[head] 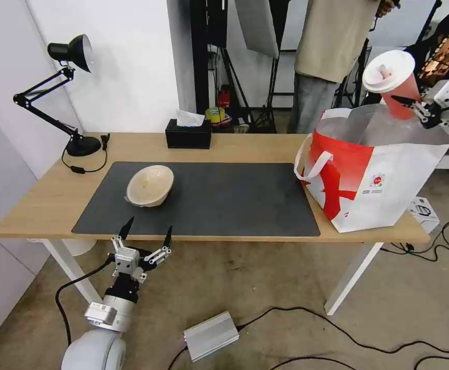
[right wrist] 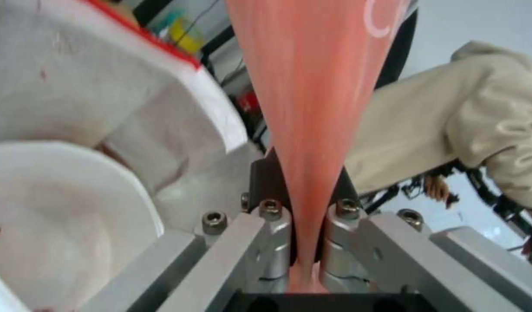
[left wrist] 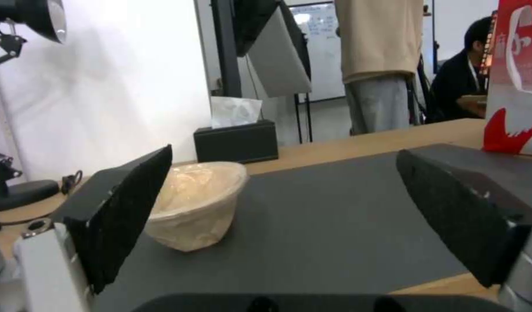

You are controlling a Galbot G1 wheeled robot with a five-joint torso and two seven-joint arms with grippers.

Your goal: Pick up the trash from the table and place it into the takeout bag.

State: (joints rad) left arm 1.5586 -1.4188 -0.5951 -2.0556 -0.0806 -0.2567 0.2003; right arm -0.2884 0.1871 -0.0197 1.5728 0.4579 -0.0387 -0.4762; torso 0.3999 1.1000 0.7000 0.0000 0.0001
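Looking from left to right, you first meet the black desk lamp (head: pixel 70 56) at the far left corner of the worktop (head: pixel 245 146), its base on the bare wood beside the dark grey mat (head: pixel 209 198). Your left gripper (head: pixel 147 234) hangs just off the near edge of the worktop, low and in front of the mat, its jaws spread wide with nothing between them. In the left wrist view the two dark pads (left wrist: pixel 127 212) frame the shallow beige bowl (head: pixel 150 185), which lies tilted on the left part of the mat, well apart from the jaws. Behind it, at the far edge of the wood, stands the black tissue box (head: pixel 188 134) with a white tissue sticking up.

Further right, the takeout bag (head: pixel 383 180) stands upright on the right end of the worktop, mouth open, silver lining showing, one white loop handle hanging down on its left side. The right wrist view shows the large white round bowl (right wrist: pixel 63 216) already inside the bag. Your right gripper (head: pixel 414 107) sits above the bag's open mouth, jaws clamped on the lower body of the red cup (head: pixel 395 82), which is tilted, its white lid leaning toward the left and clear of the bag's rim.
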